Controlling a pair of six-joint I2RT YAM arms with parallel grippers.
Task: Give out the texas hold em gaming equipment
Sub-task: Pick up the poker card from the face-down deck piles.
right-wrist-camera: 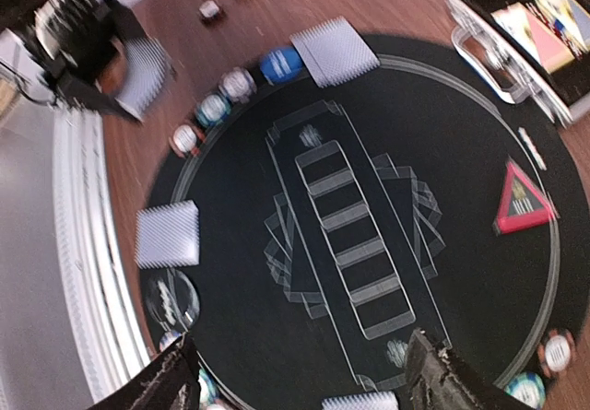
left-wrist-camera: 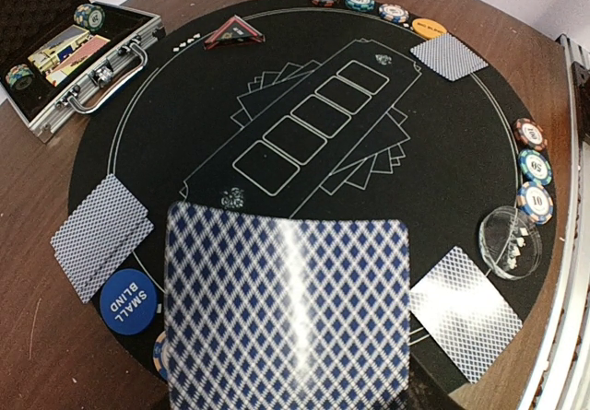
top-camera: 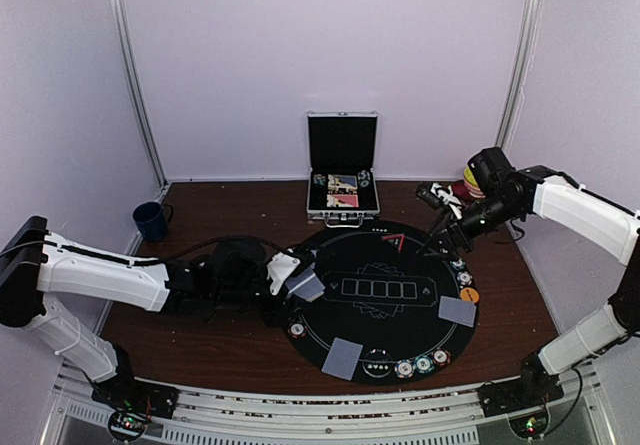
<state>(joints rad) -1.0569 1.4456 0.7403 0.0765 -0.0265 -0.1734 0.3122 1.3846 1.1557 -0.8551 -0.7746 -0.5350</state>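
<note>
We hold a grey-blue-backed playing card point(left-wrist-camera: 286, 309) pinched in the left gripper point(top-camera: 293, 281). It is face down and tilted over the left side of the round black mat point(left-wrist-camera: 184, 124). Whether the pinch holds one card or several we cannot tell.

To do this step well, we judge the card should go down flat and square onto a seat's card pile point(left-wrist-camera: 101, 235). The gripper should let go only once the card touches, so it does not slide. The path should stay off the Small Blind button point(left-wrist-camera: 126, 301) just beside that pile, and off the poker chips point(left-wrist-camera: 535, 166) along the rim.

The right gripper point(right-wrist-camera: 297, 345) is spread wide with nothing between its fingers. It hangs over the far right rim of the mat, well apart from our card.

The silver case point(top-camera: 342, 180) stands open at the far side of the counter point(top-camera: 200, 340). Its tray holds a few chips, a coloured pack and what may be dice.

The clear dish point(left-wrist-camera: 509, 240) sits on the near rim of the mat, just beside the chips. It holds a few tiny white pieces we cannot name.

The dark blue mug point(top-camera: 150, 220) sits far left, and its inside is hidden.
</note>
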